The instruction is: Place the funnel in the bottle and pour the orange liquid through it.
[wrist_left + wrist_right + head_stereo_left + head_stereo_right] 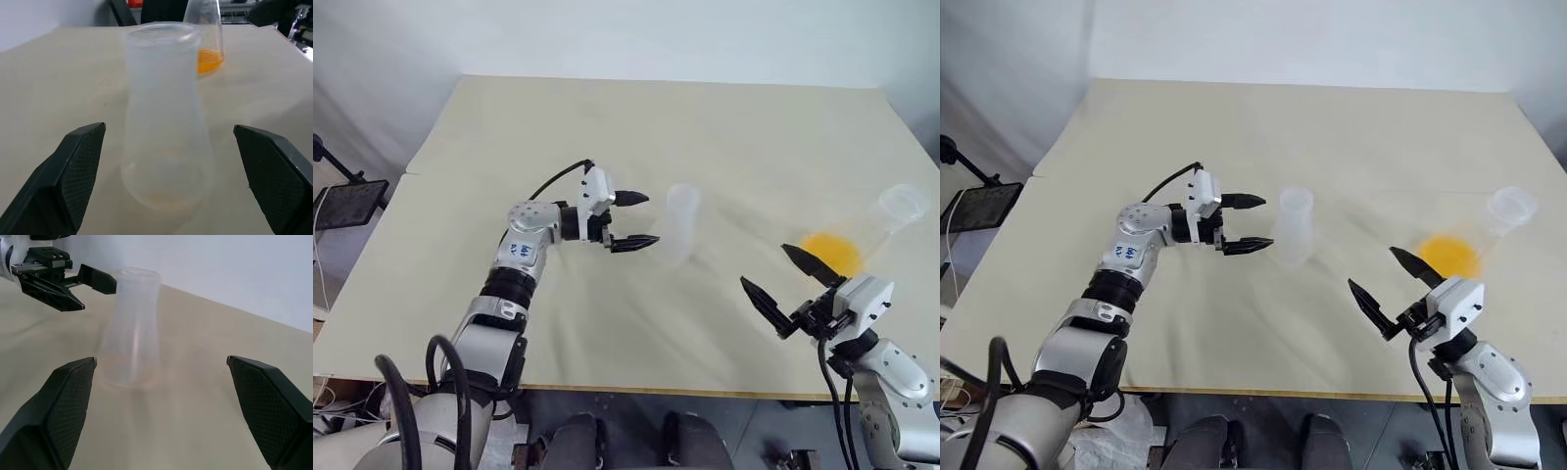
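A robot test room or lab bench setup, by the look of it: a bare beige tabletop [607, 127] against plain white walls, two clear conical lab flasks, one empty [1294, 227] and one holding orange liquid [832, 252], and a black stand [347, 196] with cables beside the left edge

Pale beige table [607, 127], empty clear flask [1294, 227] upright mid-table, flask with orange liquid [1449, 255] well apart

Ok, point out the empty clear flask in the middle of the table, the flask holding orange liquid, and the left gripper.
Empty clear flask [1294, 230]: right eye view, mid-body.
Flask holding orange liquid [886, 217]: left eye view, clear neck.
Left gripper [639, 219]: left eye view, between its open fingertips.
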